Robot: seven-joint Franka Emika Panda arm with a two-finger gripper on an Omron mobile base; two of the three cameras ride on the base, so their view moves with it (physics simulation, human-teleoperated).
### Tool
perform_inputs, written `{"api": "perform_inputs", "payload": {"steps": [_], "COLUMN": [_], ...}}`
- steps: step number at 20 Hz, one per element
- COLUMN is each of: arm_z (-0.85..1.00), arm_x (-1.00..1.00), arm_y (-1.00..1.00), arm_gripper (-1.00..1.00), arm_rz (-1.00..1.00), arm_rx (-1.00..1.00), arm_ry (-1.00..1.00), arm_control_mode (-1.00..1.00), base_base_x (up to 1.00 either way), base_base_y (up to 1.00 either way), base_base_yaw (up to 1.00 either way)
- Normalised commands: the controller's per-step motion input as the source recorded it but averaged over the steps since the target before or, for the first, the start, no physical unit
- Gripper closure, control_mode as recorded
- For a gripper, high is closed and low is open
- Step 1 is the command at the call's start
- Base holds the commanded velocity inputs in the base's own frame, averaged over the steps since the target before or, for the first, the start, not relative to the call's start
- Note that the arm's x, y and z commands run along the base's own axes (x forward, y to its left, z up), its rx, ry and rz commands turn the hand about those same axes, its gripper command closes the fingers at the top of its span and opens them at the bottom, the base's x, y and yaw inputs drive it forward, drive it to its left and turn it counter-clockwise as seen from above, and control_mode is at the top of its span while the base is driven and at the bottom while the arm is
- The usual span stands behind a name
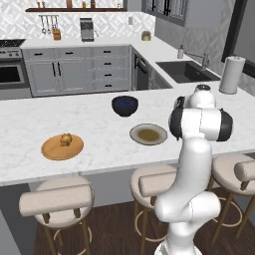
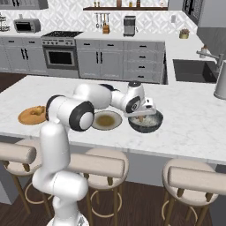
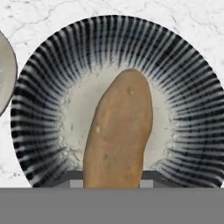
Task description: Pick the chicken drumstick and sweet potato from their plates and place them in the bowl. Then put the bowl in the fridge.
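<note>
navy bowl (image 1: pixel 124 105) on marble island | 3 stools (image 1: pixel 56 200) below | paper towel roll (image 1: pixel 232 74) beside sink (image 1: pixel 186 70)

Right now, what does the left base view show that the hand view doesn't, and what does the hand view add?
Left base view: the drumstick on the wooden plate, a dark blue bowl and the sink. Hand view: the sweet potato with a striped bowl behind it. Both: the marble counter and the grey-rimmed plate.

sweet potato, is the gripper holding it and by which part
Yes, the gripper holds the sweet potato by its near, wider end, above the bowl.
</note>
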Motion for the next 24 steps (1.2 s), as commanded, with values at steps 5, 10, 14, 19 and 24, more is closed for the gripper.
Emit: {"api": "perform_inputs", "payload": {"steps": [5, 10, 14, 19, 24], "arm_z": [-0.21, -0.17, 0.00, 0.36, 0.53], "arm_x": [0.29, 0.14, -0.27, -0.59, -0.72], "arm_y": [-0.12, -0.18, -0.14, 0.00, 0.13], "arm_gripper": [-1.00, -1.00, -1.00, -1.00, -1.00], "arm_rz": [0.00, 0.00, 0.00, -0.19, -0.29], "arm_rx": [0.00, 0.00, 0.05, 0.09, 0.07], "arm_ry": [0.06, 0.00, 0.00, -0.04, -0.01], "arm_control_mode": [-1.00, -1.00, -1.00, -1.00, -1.00], "base_base_x": [0.00, 0.00, 0.00, 0.00, 0.00], "base_base_y": [0.00, 0.00, 0.00, 0.00, 0.00], "base_base_yaw": [0.00, 0.00, 0.00, 0.00, 0.00]}}
